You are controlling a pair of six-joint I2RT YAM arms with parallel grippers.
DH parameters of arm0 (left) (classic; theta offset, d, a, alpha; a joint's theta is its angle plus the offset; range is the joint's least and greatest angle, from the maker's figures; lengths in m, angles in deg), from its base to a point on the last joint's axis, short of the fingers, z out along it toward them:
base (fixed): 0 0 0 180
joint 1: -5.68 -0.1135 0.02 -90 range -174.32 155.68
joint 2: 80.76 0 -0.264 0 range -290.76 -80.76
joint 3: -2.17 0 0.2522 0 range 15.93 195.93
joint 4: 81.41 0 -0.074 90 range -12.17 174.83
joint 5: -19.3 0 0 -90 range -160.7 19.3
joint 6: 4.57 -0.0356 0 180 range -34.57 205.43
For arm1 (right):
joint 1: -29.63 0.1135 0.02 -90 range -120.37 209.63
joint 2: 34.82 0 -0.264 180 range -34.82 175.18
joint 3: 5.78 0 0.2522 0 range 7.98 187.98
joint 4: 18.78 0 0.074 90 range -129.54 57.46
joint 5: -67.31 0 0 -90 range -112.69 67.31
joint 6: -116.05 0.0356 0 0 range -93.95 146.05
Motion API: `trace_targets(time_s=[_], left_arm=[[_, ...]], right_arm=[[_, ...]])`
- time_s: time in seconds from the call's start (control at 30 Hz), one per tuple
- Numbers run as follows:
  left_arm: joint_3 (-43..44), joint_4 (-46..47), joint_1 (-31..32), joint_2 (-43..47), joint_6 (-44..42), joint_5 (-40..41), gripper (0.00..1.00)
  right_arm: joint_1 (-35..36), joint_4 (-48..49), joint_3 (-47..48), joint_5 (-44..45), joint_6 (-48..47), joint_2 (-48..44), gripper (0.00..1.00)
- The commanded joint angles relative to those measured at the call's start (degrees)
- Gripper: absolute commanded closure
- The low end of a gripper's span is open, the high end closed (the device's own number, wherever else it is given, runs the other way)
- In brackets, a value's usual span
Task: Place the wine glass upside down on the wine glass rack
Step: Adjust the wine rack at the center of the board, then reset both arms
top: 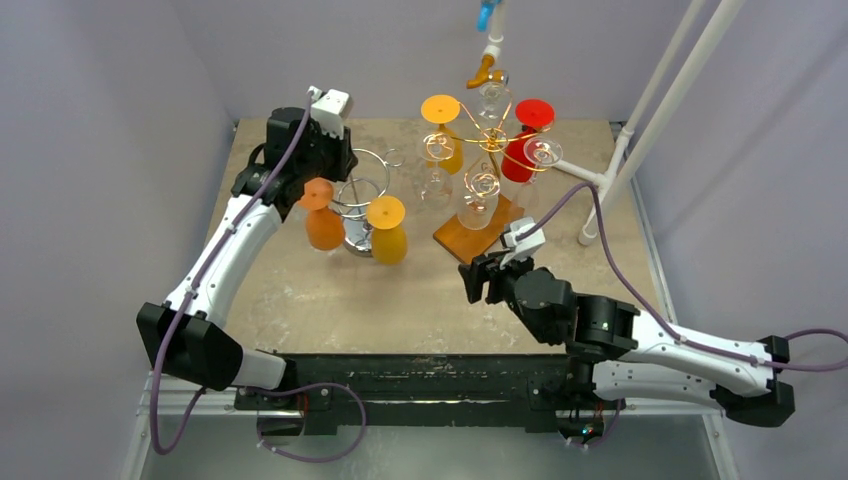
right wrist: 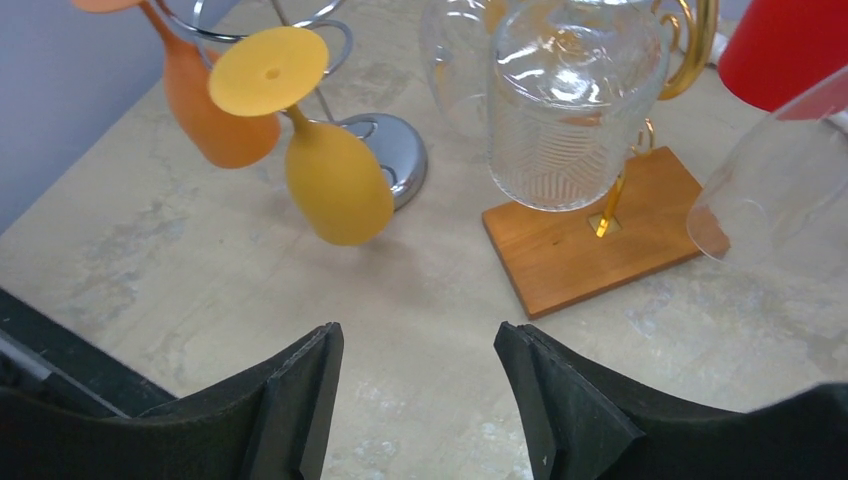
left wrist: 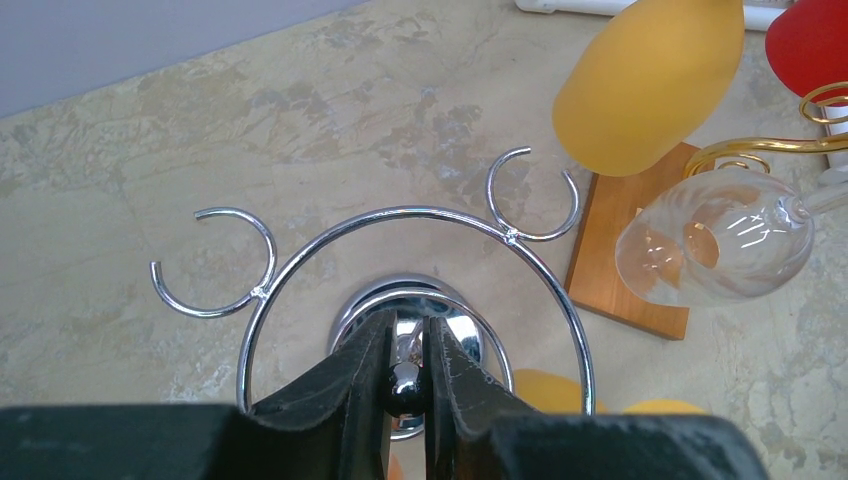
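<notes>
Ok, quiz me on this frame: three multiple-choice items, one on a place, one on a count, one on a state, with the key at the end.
1. The orange wine glass hangs on: A) the chrome rack; B) a wall hook; C) nothing, it lies on its side.
2. Glasses hanging on the chrome rack: A) one; B) two; C) four.
3. The right jaws are: A) shut on a stem; B) shut on a cloth; C) open and empty.

Key:
1 A, its stem runs up to the chrome wire, bowl down.
2 B, only the orange one and the yellow wine glass hang there.
3 C, the right wrist view shows bare table between the spread jaws.
</notes>
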Motion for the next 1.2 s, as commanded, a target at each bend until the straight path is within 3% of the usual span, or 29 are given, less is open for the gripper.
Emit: trace_targets(time_s=[0.0, 0.07, 0.13, 0.27, 0.53, 0.6, 0.63, 0.77, 0.87, 1.07, 1.17], left_arm=[[3.85, 9.88, 0.53, 2.80, 4.19, 0.29, 1.00], [3.18, 9.83, 0.53, 3.13, 3.99, 0.35, 0.97], [2.66, 9.60, 0.53, 3.53, 3.83, 0.11, 0.85], [1.91, 9.22, 0.53, 3.91, 3.12, -0.29, 0.75], [1.41, 8.73, 0.53, 4.13, 2.47, -0.55, 0.74], [1.32, 8.49, 0.53, 4.26, 2.37, -0.70, 0.69], [1.46, 8.18, 0.53, 4.36, 2.21, -0.85, 0.62], [4.05, 5.29, 0.53, 4.48, 1.69, -2.43, 0.19], [7.90, 1.53, 0.49, 4.28, 1.68, -2.94, 0.01], [18.54, -7.49, -1.26, 2.23, -1.31, -1.42, 0.00], [22.06, -9.13, -8.89, 1.02, -1.85, -4.71, 0.00]], right_arm=[[-2.15, -2.25, -1.65, 5.98, 3.87, 3.53, 0.29], [-3.80, -1.39, -3.29, 7.04, 3.99, 3.87, 0.27], [-6.41, 0.25, -5.48, 6.78, 3.75, 2.72, 0.27], [-12.21, 5.12, -10.35, 3.15, 2.62, -1.94, 0.27], [-16.65, 5.31, -10.87, 0.72, 2.31, -0.89, 0.27], [-17.54, 5.08, -10.96, 0.88, 2.94, -0.55, 0.26], [-17.90, 5.19, -11.07, 0.90, 3.10, -0.78, 0.26], [-21.71, 5.63, -12.16, -0.50, 3.30, -4.07, 0.24], [-27.20, 5.30, -12.99, -4.04, 3.05, -6.57, 0.23], [-40.38, 3.05, -12.22, -10.40, 6.73, -3.44, 0.17], [-48.66, 5.34, -12.21, -15.39, 7.76, -1.40, 0.16]])
